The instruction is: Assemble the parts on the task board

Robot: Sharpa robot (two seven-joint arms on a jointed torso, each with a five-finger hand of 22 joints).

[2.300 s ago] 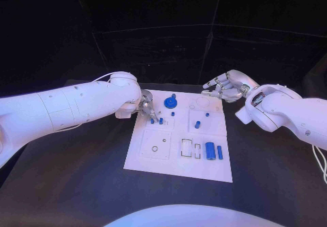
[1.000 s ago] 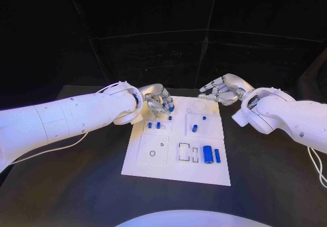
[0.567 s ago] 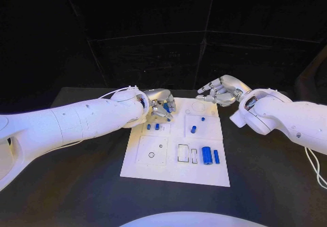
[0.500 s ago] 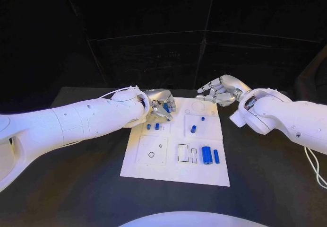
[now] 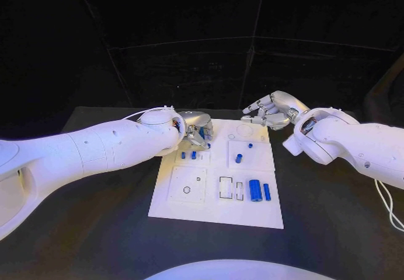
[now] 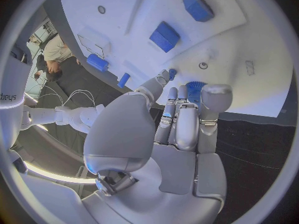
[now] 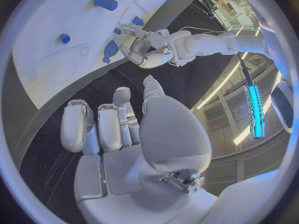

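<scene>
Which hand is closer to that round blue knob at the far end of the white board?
Left. The left hand touches the blue knob; the right hand hovers off the task board's far right corner.

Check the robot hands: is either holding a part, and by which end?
Left robot hand touches a round blue part at its rim; a firm hold cannot be told. Right robot hand holds nothing.

Eight blue parts, one task board

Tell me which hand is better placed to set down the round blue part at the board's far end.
Left. The left hand already has its fingers on the round blue part over the task board's far left corner. The right hand hovers off the far right corner, fingers apart, holding nothing.
</scene>
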